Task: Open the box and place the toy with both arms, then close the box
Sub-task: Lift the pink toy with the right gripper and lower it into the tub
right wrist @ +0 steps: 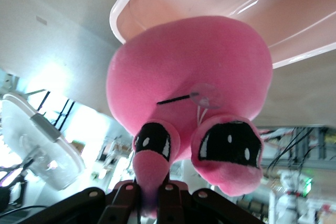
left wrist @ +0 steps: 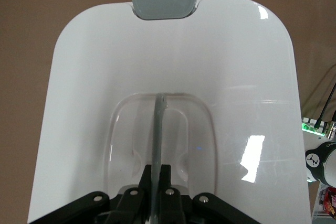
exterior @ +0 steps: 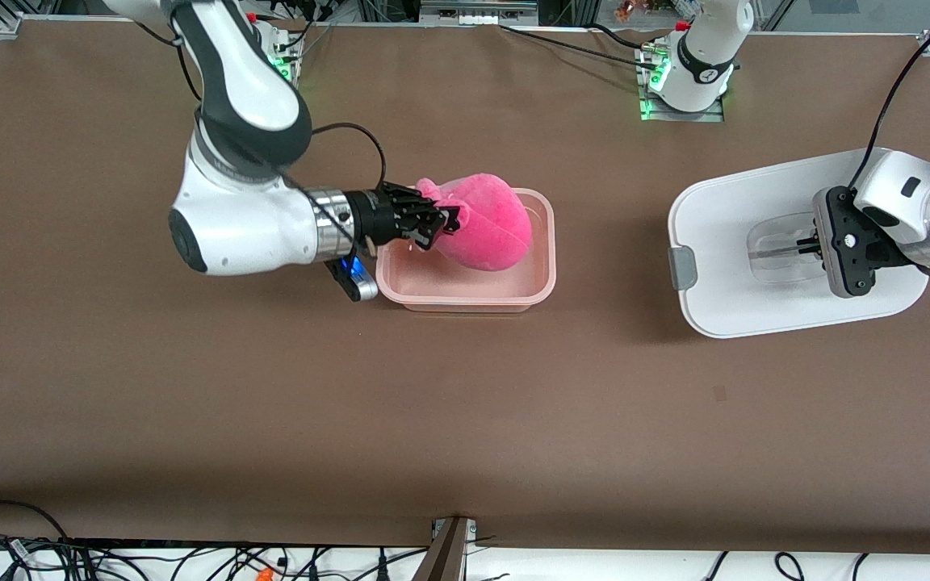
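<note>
Robotics lab, by every sign — two white jointed arms [exterior: 239,161] bolted to plates with green status lights [exterior: 647,109] along one edge of a wide bench [exterior: 465,420] covered in brown paper. Aluminium framing [exterior: 5,24] at the corners, loose black cables [exterior: 190,561] trailing along the near edge.

Bright overhead light, lid [left wrist: 252,103] glare

You see the open pale pink box [exterior: 465,292] mid-table, the hot-pink plush toy [exterior: 489,222] tilted over its rim. The white lid [exterior: 743,206] hangs from the left gripper at the box's 3 o'clock, well apart.
</note>
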{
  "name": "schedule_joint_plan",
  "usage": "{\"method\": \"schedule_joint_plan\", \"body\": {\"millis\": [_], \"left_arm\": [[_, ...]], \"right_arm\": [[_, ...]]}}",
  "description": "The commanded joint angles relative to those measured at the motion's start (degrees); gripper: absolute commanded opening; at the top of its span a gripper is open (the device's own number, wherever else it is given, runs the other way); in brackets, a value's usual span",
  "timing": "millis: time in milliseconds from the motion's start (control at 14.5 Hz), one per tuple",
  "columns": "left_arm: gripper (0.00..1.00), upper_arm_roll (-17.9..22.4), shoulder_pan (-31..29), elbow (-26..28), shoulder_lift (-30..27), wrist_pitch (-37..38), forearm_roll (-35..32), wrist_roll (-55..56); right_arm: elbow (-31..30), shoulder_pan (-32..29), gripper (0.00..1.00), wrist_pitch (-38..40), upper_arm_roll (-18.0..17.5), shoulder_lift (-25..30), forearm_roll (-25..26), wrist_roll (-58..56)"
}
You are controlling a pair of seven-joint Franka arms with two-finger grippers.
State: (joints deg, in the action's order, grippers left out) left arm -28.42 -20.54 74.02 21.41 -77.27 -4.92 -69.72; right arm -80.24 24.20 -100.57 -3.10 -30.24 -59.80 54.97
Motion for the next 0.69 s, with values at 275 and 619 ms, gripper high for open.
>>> {"method": "schedule_joint_plan", "body": {"millis": [275, 619], "left_arm": [[0.0, -0.3, -0.3, -1.4, 0.1, 1.4, -1.3, -1.5], [0.0, -0.3, -0.4, -1.4, 0.1, 1.4, -1.1, -1.5]], "right_arm": [[-1.4, -0.4, 0.0, 2.7, -0.7, -3.2, -8.8, -0.8], [-3.3, -2.1, 0.68, 7.9, -0.5, -5.1, -11.6, -8.5]]}}
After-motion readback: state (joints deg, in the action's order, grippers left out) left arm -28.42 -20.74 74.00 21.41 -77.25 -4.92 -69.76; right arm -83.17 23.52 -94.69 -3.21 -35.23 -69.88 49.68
